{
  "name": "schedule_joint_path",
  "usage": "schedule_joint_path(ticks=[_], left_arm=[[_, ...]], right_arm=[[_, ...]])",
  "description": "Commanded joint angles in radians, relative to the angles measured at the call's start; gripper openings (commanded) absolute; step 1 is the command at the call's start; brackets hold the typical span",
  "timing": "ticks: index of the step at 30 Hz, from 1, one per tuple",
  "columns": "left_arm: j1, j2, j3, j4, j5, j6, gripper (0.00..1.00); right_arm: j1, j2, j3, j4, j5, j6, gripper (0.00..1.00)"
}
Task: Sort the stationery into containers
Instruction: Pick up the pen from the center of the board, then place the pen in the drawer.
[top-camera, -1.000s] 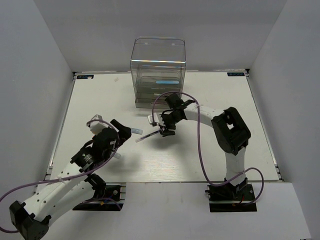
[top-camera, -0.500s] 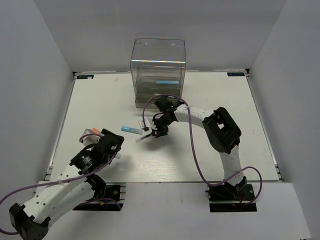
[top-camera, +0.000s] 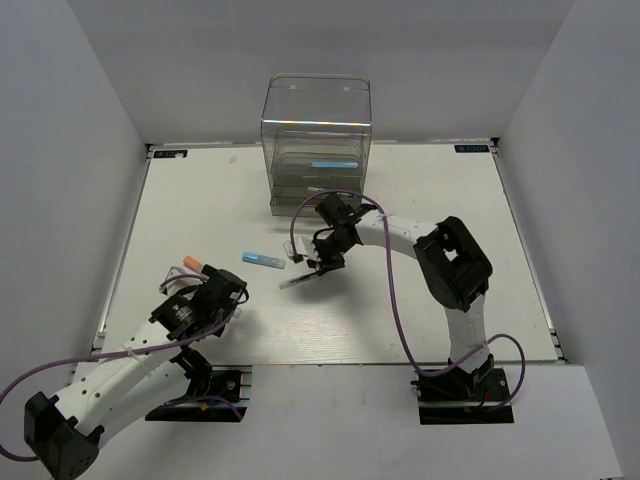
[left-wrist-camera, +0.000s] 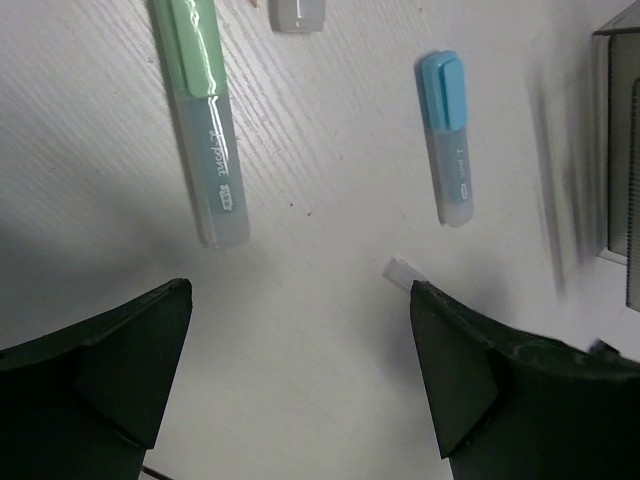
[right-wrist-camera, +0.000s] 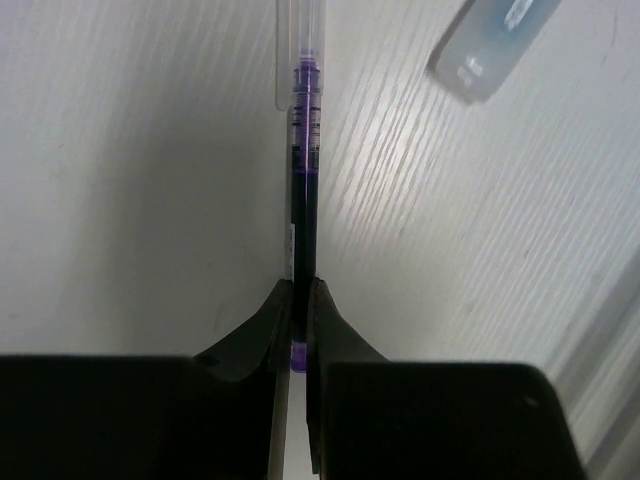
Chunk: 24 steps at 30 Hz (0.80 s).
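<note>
One purple pen (right-wrist-camera: 303, 190), clamped betw right pincer (right-wrist-camera: 298, 292) tips

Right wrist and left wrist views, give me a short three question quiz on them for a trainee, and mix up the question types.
1. True or false: the right gripper is shut on the thin purple pen.
2. What lies on the table ahead of the left gripper?
A) a green highlighter and a blue highlighter
B) two orange markers
C) one red pencil
3. Fill in: the left gripper's jaws stand ___, with nothing between them.

Key: 1 true; 2 A; 3 open.
</note>
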Motion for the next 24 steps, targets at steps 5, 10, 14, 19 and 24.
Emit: schedule_joint_path(ticks=[5,10,14,19,24], left_arm=[[0.002,0.068,-0.006,-0.038,-0.025,-0.043,1.00],[0.002,0.108,0.013,-0.059,-0.025,-0.043,1.00],[0.002,0.130,0.022,-0.072,-0.025,-0.043,1.00],[0.002,0.111,0.013,-0.072,-0.015,-0.043,1.00],[0.002,0.082,0.003,-0.072,-0.015,-0.052,1.00]], right_arm=[[-0.035,-0.270,-0.072,0.100,0.035,0.178,0.01],[-0.059,-0.343,-0.075,0.242,0.115,0.287,0.01],[-0.076,-0.327,-0.046,0.324,0.239,0.321,0.01],[-0.094,-0.256,0.019,0.368,0.339,0.343,0.01],[-0.120,-0.202,0.076,0.377,0.392,0.347,0.01]])
